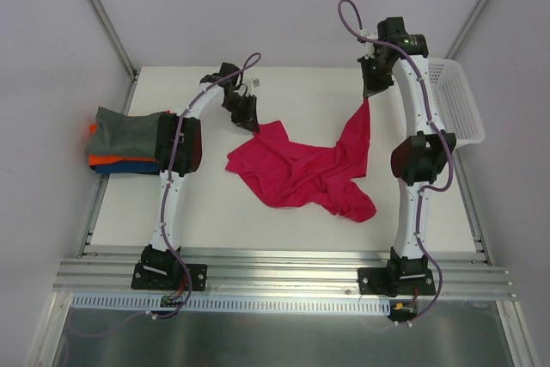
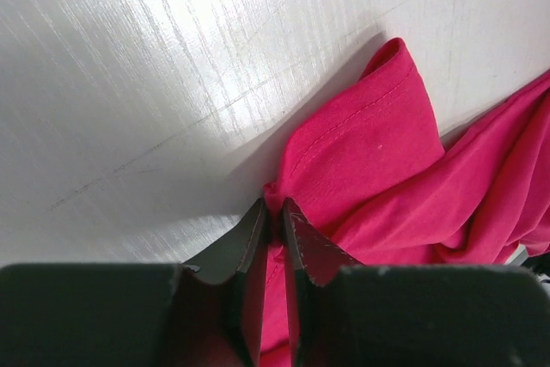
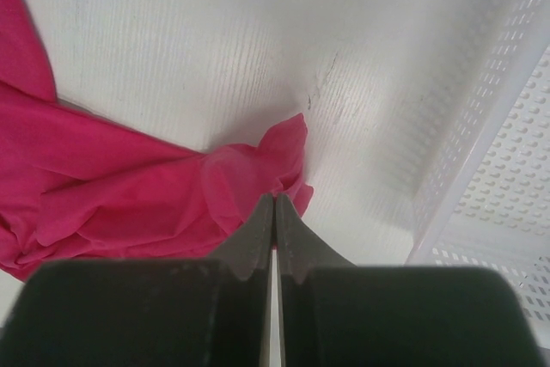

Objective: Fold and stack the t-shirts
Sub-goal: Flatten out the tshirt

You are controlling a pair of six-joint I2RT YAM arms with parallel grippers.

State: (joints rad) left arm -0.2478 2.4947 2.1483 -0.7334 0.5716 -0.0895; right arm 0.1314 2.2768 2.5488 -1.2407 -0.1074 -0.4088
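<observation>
Downward, left gripper [image 2: 275, 212] on t-shirt [image 2: 369, 152]

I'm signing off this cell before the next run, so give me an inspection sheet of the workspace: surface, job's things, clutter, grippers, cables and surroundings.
Surface: white wood-grain table, no spills seen.
Job's things: crumpled magenta-red cloth t-shirt mid-table, unfolded; stack of folded t-shirts at the left edge, grey on top, orange and blue below.
Clutter: white perforated plastic basket at the far right edge.
Grippers: left gripper shut on a shirt edge down at the table; right gripper shut on another corner, pulled up.
Cables: purple cables run along both arms.
Surroundings: white walls; aluminium rail at the near edge.
</observation>
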